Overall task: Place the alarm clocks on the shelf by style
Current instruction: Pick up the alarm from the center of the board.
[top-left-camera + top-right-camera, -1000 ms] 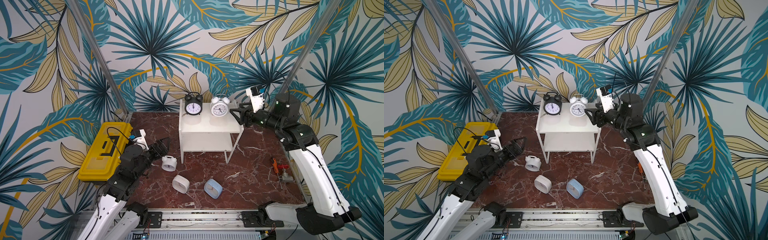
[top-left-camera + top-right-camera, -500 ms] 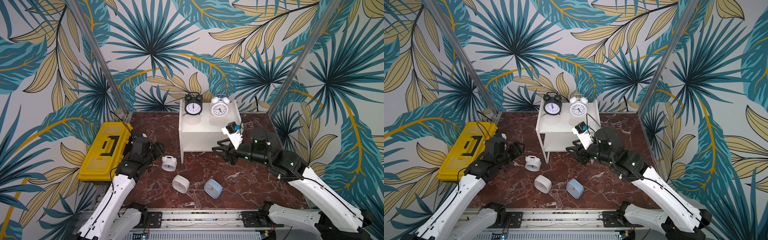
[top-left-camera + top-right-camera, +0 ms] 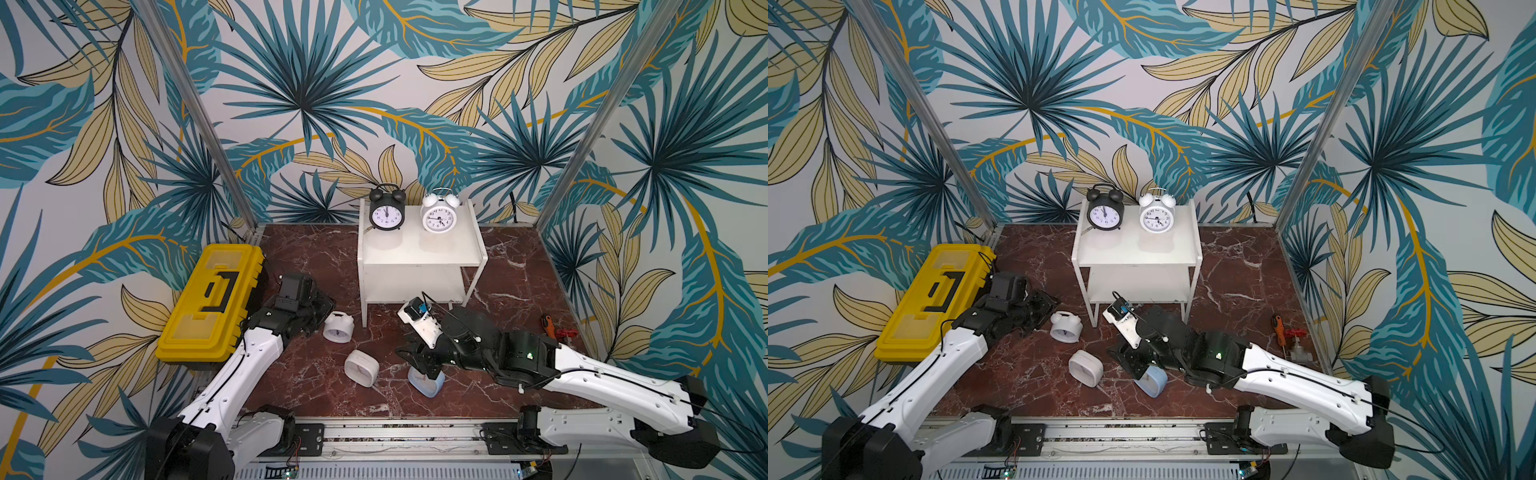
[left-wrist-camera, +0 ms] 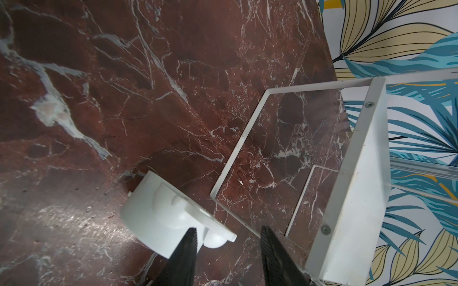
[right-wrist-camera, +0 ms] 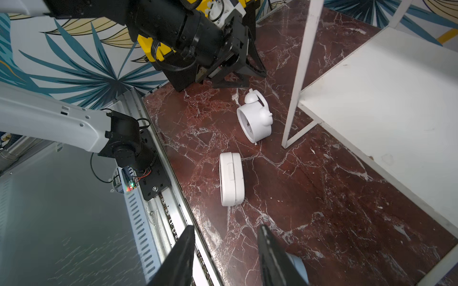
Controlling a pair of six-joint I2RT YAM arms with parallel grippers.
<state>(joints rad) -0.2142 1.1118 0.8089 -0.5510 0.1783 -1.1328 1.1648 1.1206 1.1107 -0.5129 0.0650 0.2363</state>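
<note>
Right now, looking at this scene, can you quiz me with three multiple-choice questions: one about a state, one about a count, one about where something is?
1. The lid of the yellow toolbox is:
A) shut
B) propped open
C) taken off

2. How many clocks are down on the marble tabletop?
A) one
B) two
C) three

3. Where does the black twin-bell clock stand?
A) on the toolbox
B) on the tabletop
C) on the shelf, top board

Answers:
1 A: the lid sits flat on the box.
2 C: a white twin-bell clock, a white rounded-square clock and a light blue clock are there.
3 C: it stands at the back of the top board.
</note>
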